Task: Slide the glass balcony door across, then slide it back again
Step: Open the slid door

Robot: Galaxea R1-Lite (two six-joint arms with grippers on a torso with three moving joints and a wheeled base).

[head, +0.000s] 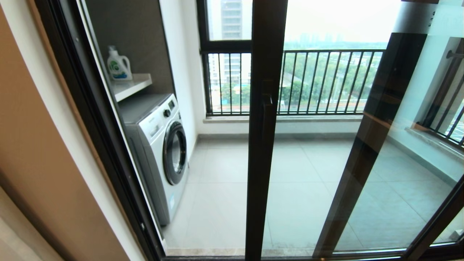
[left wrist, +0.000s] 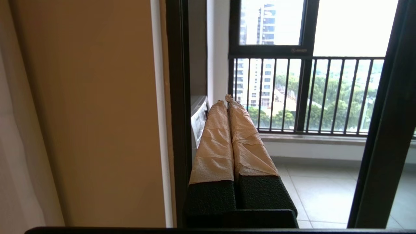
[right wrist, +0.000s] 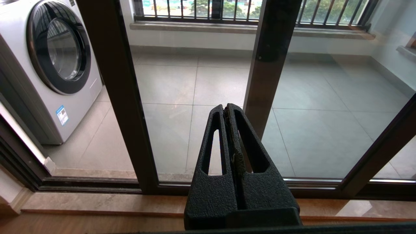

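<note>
The glass balcony door (head: 311,174) stands partly slid aside, its dark brown leading stile (head: 262,145) near mid-view with a dark bar handle (head: 267,112) on it. A gap lies between that stile and the left jamb (head: 101,137). Neither gripper shows in the head view. My left gripper (left wrist: 226,99), fingers wrapped in tan tape, is shut and empty; it hangs beside the jamb (left wrist: 177,113), apart from the door's stile (left wrist: 383,130). My right gripper (right wrist: 226,107) is shut and empty, low before the glass, right of the stile (right wrist: 113,97), touching nothing.
On the balcony a white washing machine (head: 159,145) stands at the left, with a detergent bottle (head: 117,65) on the shelf above. A second dark stile (head: 377,137) shows behind the glass. A window with black railing bars (head: 326,81) closes the far side. The floor track (right wrist: 91,185) runs below.
</note>
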